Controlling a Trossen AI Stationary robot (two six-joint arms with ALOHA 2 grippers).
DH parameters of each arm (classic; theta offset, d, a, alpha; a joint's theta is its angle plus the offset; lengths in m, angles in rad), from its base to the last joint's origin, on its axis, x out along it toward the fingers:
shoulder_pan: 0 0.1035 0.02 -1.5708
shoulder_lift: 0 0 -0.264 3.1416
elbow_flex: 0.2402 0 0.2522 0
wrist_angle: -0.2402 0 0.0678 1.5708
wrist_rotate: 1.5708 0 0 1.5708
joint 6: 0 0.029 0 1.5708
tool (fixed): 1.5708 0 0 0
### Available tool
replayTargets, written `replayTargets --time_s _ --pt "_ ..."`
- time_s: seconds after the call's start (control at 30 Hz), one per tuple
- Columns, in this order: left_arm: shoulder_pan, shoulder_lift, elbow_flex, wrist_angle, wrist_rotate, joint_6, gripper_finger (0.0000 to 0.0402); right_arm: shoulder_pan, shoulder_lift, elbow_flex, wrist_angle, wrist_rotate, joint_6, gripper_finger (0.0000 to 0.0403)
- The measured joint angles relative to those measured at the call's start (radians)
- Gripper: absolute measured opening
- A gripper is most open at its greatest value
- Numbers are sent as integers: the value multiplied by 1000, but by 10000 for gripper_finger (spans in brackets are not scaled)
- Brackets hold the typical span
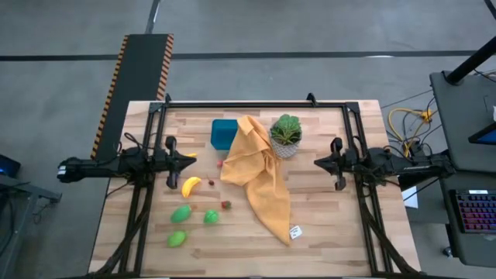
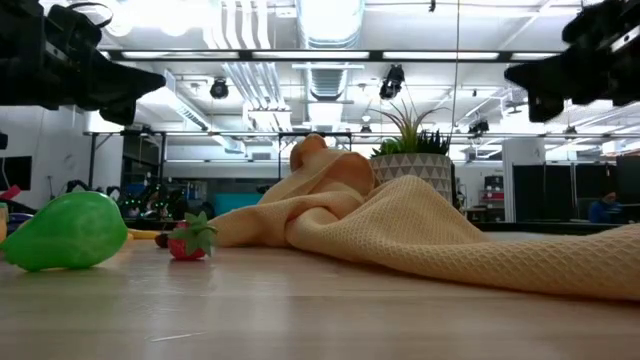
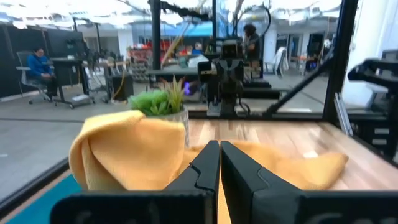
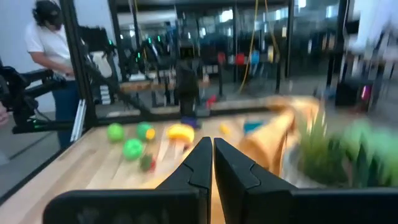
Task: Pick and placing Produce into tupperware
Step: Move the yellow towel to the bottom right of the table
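Observation:
My left gripper (image 1: 191,159) hovers shut above the table's left part, its fingertips (image 3: 219,163) pointing toward the cloth. My right gripper (image 1: 318,161) hovers shut on the right, beside the plant, closed in its wrist view (image 4: 211,155). The teal tupperware (image 1: 222,132) stands on the far middle, its right side under the yellow cloth (image 1: 258,177). The produce lies on the wood at near left: banana (image 1: 191,185), three green pieces (image 1: 181,212) (image 1: 211,217) (image 1: 177,239), a strawberry (image 1: 225,204), and tiny pieces (image 1: 219,163) (image 1: 211,183). The low view shows a green piece (image 2: 65,232) and the strawberry (image 2: 190,241).
A potted plant (image 1: 285,136) in a white patterned pot stands right of the tupperware, touching the cloth. The cloth runs diagonally toward the near edge, with a tag (image 1: 295,232) at its end. Black frame rails (image 1: 256,103) border the table. A person (image 4: 50,43) stands beyond the table.

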Motion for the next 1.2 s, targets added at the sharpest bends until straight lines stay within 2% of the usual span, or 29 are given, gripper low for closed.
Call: replayTargets --time_s 0.17,0.3,0.4,0.6,0.73,0.83,0.9,1.0,1.13,1.2 --pt "-1 1 0 77 -25 0 0 0 7 0 100 18 1 30" --pt "-1 2 0 103 -24 15 15 0 25 0 127 14 30 93" --pt "-1 2 0 116 -25 -8 57 1 51 13 174 -52 76 155" --pt "0 11 0 228 -24 -17 180 9 150 136 228 -166 163 253" --pt "0 23 0 390 -14 -35 232 15 230 256 232 -243 201 280" --pt "0 50 2 509 27 -35 247 27 309 336 231 -311 206 286" --pt "0 78 14 516 47 -35 249 41 375 385 216 -348 206 287" --pt "0 142 54 520 48 -31 250 56 499 470 147 -305 205 285" --pt "0 235 94 570 48 22 250 61 682 601 -26 -94 211 276" --pt "0 273 112 596 49 21 250 61 766 659 -106 -13 267 271"
